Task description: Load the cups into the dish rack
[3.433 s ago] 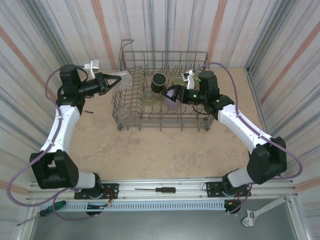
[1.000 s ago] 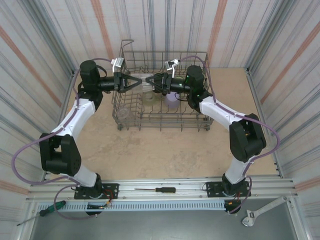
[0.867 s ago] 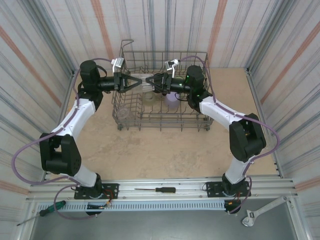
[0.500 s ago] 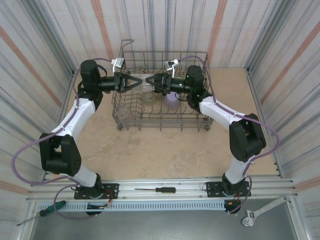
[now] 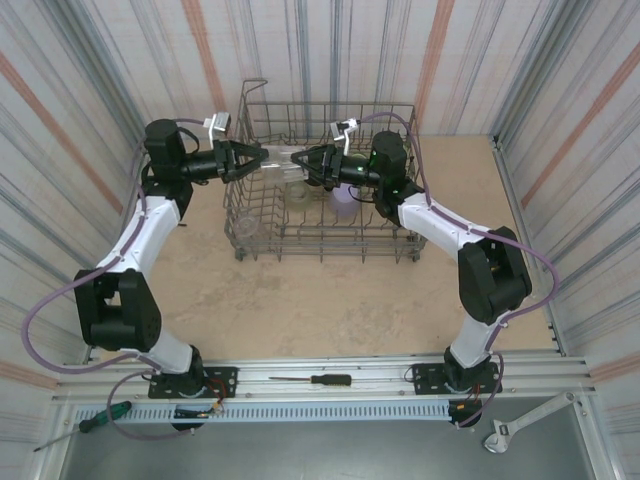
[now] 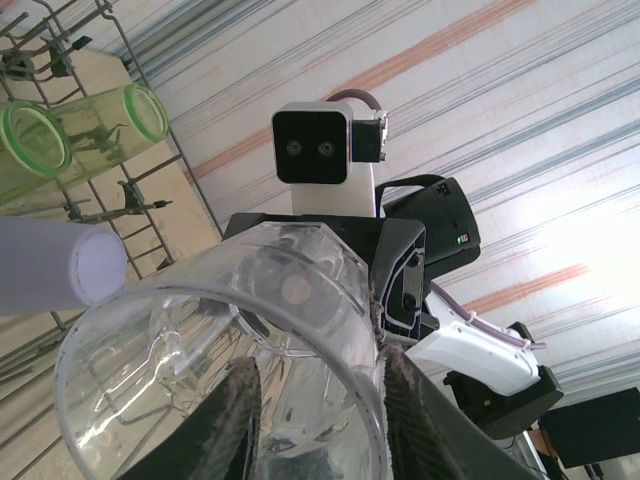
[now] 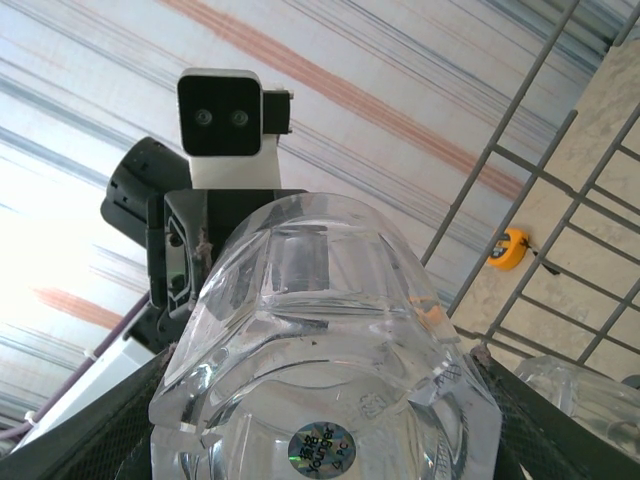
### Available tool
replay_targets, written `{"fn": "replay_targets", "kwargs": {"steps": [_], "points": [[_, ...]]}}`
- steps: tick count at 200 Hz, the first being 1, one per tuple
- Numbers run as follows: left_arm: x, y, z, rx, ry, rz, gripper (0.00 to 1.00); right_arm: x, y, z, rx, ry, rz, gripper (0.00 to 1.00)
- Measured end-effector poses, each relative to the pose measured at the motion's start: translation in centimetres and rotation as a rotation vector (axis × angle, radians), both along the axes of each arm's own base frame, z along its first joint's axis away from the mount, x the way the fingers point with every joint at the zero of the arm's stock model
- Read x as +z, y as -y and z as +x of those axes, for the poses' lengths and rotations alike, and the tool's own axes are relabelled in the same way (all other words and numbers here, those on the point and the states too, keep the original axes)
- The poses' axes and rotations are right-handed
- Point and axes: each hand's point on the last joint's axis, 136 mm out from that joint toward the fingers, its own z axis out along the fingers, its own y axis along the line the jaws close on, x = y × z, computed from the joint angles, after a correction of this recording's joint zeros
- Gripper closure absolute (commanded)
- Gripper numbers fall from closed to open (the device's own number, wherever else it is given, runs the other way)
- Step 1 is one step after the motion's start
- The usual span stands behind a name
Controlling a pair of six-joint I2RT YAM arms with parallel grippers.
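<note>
Dish rack (image 5: 330, 242) sits mid-table; above its far-left part the clear cup (image 5: 280, 159) lies horizontal betw. the 2 claws. Its base is clamped in the right gripper (image 5: 299, 160), and its mouth faces the left gripper (image 5: 258, 157), whose jaws stand apart at the rim. The right arm is nearer, so I think it lowers the cup, mouth down, onto the tines.

Bright, even light leaves soft shadows from above; both wrist views show blown-out glare on the striped wall (image 7: 50, 235) and glints on the clear cup (image 6: 200, 340).
</note>
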Motion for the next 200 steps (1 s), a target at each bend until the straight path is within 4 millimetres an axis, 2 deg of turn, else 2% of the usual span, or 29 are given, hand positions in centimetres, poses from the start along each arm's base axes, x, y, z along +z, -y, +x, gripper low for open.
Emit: {"fn": "replay_targets", "kwargs": {"steps": [45, 83, 200], "points": [[0.0, -0.2, 0.2, 0.015, -0.008, -0.001, 0.56, 0.0, -0.2, -0.1, 0.001, -0.004, -0.003, 1.00], [0.4, -0.7, 0.0, 0.027, -0.010, -0.002, 0.47, -0.2, -0.1, 0.0, -0.006, -0.012, -0.013, 1.00], [0.9, -2.2, -0.1, 0.068, -0.013, 0.002, 0.44, -0.7, 0.0, 0.6, -0.033, -0.024, -0.038, 1.00]]}}
